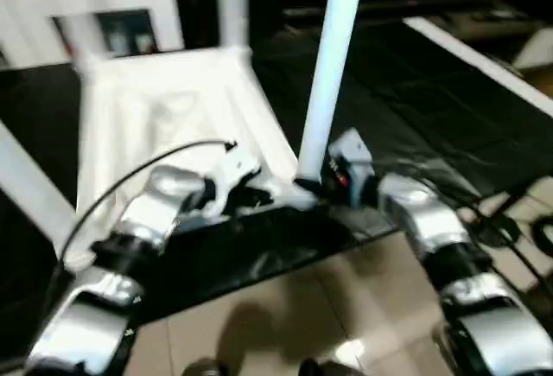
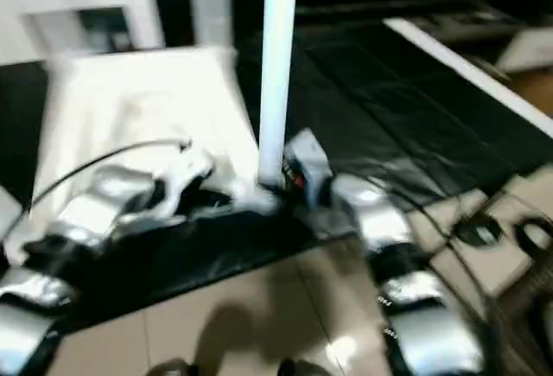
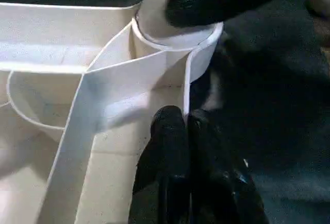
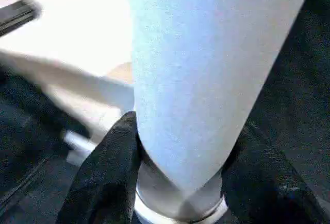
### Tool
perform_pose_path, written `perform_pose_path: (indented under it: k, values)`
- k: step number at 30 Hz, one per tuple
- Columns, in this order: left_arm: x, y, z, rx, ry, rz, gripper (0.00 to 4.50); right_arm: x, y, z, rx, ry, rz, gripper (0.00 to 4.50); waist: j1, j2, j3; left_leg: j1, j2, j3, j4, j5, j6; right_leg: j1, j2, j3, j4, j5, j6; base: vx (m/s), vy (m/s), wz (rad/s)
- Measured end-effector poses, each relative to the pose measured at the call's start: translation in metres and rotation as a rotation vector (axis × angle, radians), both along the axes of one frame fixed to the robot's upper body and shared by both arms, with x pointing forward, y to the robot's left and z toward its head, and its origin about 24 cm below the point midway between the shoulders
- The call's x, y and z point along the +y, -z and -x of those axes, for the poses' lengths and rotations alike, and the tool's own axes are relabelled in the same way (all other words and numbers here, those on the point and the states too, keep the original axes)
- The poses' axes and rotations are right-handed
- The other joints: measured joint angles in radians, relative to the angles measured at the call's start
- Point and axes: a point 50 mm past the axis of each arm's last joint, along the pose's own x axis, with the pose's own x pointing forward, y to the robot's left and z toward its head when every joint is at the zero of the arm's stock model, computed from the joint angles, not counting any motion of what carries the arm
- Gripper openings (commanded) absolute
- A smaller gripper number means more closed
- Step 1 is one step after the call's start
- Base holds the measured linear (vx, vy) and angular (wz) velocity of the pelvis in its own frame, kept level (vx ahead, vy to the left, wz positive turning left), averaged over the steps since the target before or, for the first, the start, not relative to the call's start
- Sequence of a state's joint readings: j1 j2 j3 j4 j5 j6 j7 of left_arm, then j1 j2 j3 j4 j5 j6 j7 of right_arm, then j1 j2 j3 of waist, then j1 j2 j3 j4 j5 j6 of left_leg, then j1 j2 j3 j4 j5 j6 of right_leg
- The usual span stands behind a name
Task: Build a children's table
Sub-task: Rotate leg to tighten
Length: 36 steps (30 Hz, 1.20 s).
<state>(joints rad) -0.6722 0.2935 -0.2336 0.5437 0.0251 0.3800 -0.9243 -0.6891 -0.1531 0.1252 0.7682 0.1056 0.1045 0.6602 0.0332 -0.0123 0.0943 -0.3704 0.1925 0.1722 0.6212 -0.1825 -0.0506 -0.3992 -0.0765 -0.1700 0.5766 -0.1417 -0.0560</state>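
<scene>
Table top (image 1: 164, 108): white, lying underside up on the black mat (image 1: 415, 108); ribs and rim face up; it fills the view from about 9 to 12 o'clock.
Leg (image 1: 333, 56): white tube standing upright in the near corner socket (image 3: 178, 44) of the top; it rises toward 12 o'clock.
Right gripper (image 4: 180, 177): at the foot of the leg, at about 4 o'clock from it; black fingers (image 4: 111, 172) clamped on either side of the tube just above the socket.
Left gripper (image 3: 185, 131): fingers pressed together; tips against the thin rim wall just below the socket, at 8 o'clock from the leg.
Cabinet (image 1: 95, 13): white, beyond the top at 11 o'clock.
</scene>
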Motion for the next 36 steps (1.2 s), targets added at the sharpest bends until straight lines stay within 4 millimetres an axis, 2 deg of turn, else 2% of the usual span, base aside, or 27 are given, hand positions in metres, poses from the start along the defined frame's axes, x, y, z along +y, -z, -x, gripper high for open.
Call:
perform_pose_path:
  k: [5,10,11,13,15,16,17,19,23,27,28,30,32,34,36]
  values:
    - [-0.004,-0.004,-0.005,-0.029,-0.103,0.015,0.00,0.018,-0.006,-0.010,-0.027,0.157,-0.003,1.95,0.000,0.000,0.000,-0.003,0.000,0.000,-0.005,-0.002,0.000,-0.008,0.000,0.001,0.003,0.010,-0.003,0.011,-0.004,0.01]
    - [-0.006,-0.005,-0.006,-0.050,-0.101,0.009,0.00,0.021,-0.007,-0.012,-0.037,0.192,-0.004,1.95,0.005,0.000,0.000,-0.004,0.000,0.001,-0.013,-0.001,0.002,-0.011,0.001,0.001,0.003,0.009,-0.010,0.000,0.000,0.00]
    - [-0.006,-0.005,-0.006,-0.053,-0.098,0.008,0.00,0.020,-0.008,-0.011,-0.037,0.193,-0.007,2.51,0.007,0.000,0.000,-0.004,0.000,0.001,-0.013,-0.001,0.002,-0.011,0.001,0.001,0.003,0.008,-0.010,0.000,0.000,0.00]
    - [-0.007,-0.005,-0.006,-0.060,-0.090,0.004,0.00,0.019,-0.007,-0.010,-0.038,0.193,-0.006,2.65,0.010,0.000,0.000,-0.004,0.000,0.002,-0.013,-0.001,0.002,-0.011,0.001,0.002,0.003,0.008,-0.010,0.000,0.000,0.00]
    - [-0.007,-0.005,-0.007,-0.067,-0.080,0.000,0.00,0.014,-0.005,-0.007,-0.048,0.196,-0.008,2.71,0.016,0.000,0.000,-0.004,0.000,0.002,-0.013,-0.001,0.002,-0.011,0.001,0.002,0.003,0.008,-0.010,0.000,0.000,0.00]
    - [-0.007,-0.004,-0.007,-0.070,-0.065,-0.004,0.00,0.010,-0.004,-0.004,-0.051,0.186,-0.011,3.00,0.021,0.000,0.000,-0.003,-0.001,0.002,-0.013,-0.001,0.001,-0.011,0.001,0.002,0.003,0.009,-0.010,0.000,0.000,0.00]
    - [-0.007,-0.004,-0.007,-0.077,-0.048,-0.007,0.00,0.006,-0.004,-0.002,-0.057,0.180,-0.009,3.08,0.026,0.000,0.000,-0.003,-0.001,0.002,-0.013,-0.001,0.001,-0.010,0.001,0.002,0.003,0.009,-0.010,0.000,0.000,0.00]
    - [-0.006,-0.002,-0.007,-0.085,-0.017,-0.011,0.00,-0.004,-0.006,0.006,-0.068,0.145,-0.026,3.10,0.035,0.000,0.000,-0.002,-0.001,0.002,-0.013,-0.002,0.000,-0.009,0.001,0.003,0.003,0.009,-0.010,0.000,0.000,0.00]
    - [0.002,-0.002,-0.010,-0.104,-0.009,-0.035,0.00,-0.018,-0.010,0.019,-0.082,0.076,-0.034,3.53,0.040,0.001,0.000,0.000,-0.001,0.002,-0.012,-0.002,-0.002,-0.008,0.001,0.003,0.002,0.008,-0.005,0.000,0.000,0.00]
    - [0.002,0.000,-0.011,-0.116,0.016,-0.032,0.00,-0.037,-0.011,0.038,-0.094,0.028,-0.020,3.66,0.053,0.002,-0.001,0.002,-0.001,0.002,-0.012,-0.002,-0.003,-0.005,0.001,0.003,0.001,0.008,-0.003,0.000,0.000,0.00]
    - [0.002,0.001,-0.011,-0.121,0.024,-0.031,0.00,-0.045,-0.011,0.047,-0.104,0.020,-0.011,3.96,0.056,0.004,-0.002,0.002,-0.001,0.002,-0.012,-0.002,-0.003,-0.005,0.001,0.003,0.001,0.008,-0.003,0.000,0.000,0.00]
    - [0.004,0.003,-0.011,-0.128,0.023,-0.029,0.44,-0.053,-0.013,0.055,-0.109,0.028,-0.021,3.97,0.057,0.008,-0.004,0.002,-0.001,0.002,-0.012,-0.002,-0.003,-0.004,0.001,0.003,0.000,0.008,-0.002,0.000,0.000,0.00]
    - [0.006,0.003,-0.012,-0.139,0.021,-0.014,0.58,-0.056,-0.018,0.061,-0.131,0.034,-0.032,4.31,0.056,0.012,-0.007,0.003,-0.001,0.002,-0.012,-0.002,-0.003,-0.004,0.001,0.003,0.000,0.008,-0.002,0.000,0.000,0.00]
    - [0.001,-0.006,-0.014,-0.182,0.039,0.021,0.65,-0.056,-0.023,0.064,-0.155,0.056,-0.035,4.39,0.056,0.015,-0.009,0.004,-0.001,0.002,-0.012,-0.002,-0.003,-0.003,0.001,0.003,0.000,0.008,-0.002,0.000,0.000,0.00]
    - [-0.001,-0.018,-0.015,-0.229,0.042,0.062,0.95,-0.055,-0.023,0.070,-0.158,0.112,-0.056,4.48,0.056,0.016,-0.011,0.006,-0.001,0.002,-0.012,-0.002,-0.003,-0.001,0.001,0.002,0.000,0.008,-0.002,0.000,0.000,0.00]
